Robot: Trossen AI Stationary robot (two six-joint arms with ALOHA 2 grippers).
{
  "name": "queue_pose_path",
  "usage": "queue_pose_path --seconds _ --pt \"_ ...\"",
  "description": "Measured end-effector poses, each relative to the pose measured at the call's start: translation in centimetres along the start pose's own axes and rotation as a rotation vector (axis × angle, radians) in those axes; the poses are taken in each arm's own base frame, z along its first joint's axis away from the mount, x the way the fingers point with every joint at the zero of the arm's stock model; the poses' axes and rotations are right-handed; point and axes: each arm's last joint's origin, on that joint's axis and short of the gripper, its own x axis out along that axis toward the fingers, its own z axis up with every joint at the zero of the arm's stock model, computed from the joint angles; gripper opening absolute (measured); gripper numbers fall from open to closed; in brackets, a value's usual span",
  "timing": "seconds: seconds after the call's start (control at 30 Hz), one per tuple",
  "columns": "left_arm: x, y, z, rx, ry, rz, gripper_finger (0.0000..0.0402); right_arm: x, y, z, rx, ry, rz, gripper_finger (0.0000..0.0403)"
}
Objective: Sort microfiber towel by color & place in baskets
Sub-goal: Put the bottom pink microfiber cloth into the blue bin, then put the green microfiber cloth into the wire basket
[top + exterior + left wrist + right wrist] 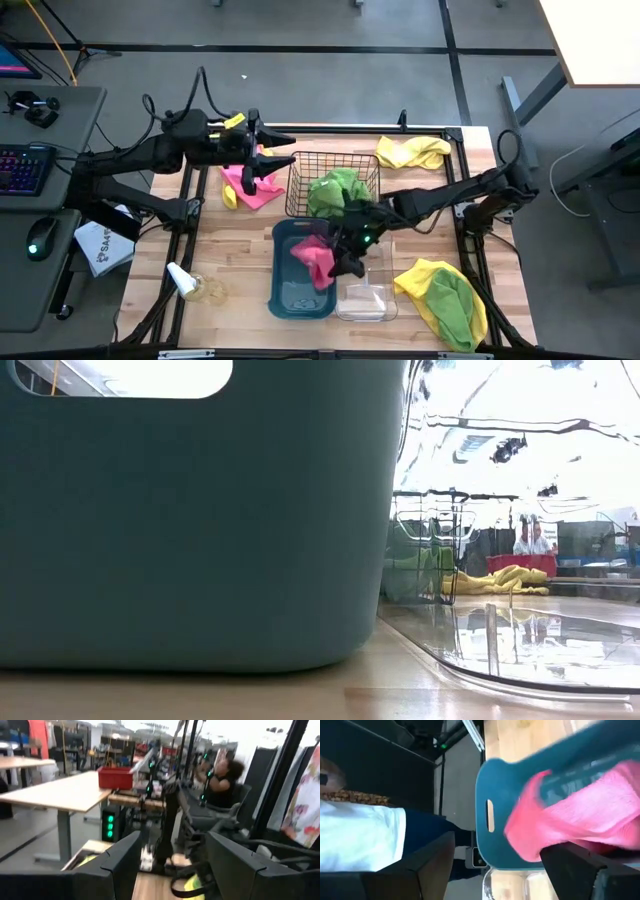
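At the left of the desk (240, 250), the left gripper (280, 150) hangs above a pink towel (250, 187) that lies crumpled on the wood with a bit of yellow under its edge, just beside the black wire basket (300, 180); its jaws stand released with nothing between them, and that arm is plainly the nearer one to this cloth. Next along, the wire basket holds a green towel (338, 190). In front of it the teal bin (290, 295) stands, with the clear bin (368, 300) touching its side. The right gripper (345, 245) is over the teal bin's far end, jaws part open and releasing a second pink towel (315, 255) that droops from them straight down into the bin, so the cloth lies directly below the jaws and already over its target; this letting go looks like all that the drop needs. Farther right, a yellow towel (410, 152) rests at the far edge, and a yellow and green pile (445, 295) sits at the near right, both well apart from either gripper.
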Motion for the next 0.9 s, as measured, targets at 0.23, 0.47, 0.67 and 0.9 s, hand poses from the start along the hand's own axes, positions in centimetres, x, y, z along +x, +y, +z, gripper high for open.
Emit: queue_pose_path --seconds 0.23,0.47,0.67,0.9 --pt "0.0 0.5 -0.8 0.000 0.087 0.028 0.0211 4.1 -0.8 1.5 0.070 -0.103 0.153 0.0279" --pt "-0.1 0.6 -1.4 0.000 0.143 0.034 0.0211 4.5 -2.2 2.4 0.157 0.005 0.293 0.0279" --pt "-0.2 0.6 -2.0 -0.002 0.209 0.043 0.0211 2.7 -2.2 1.0 0.245 0.136 0.180 0.0279" --pt "-0.3 0.7 -2.3 -0.003 0.245 0.047 0.0211 -0.1 -1.3 -2.8 0.363 0.358 -0.055 0.0279"
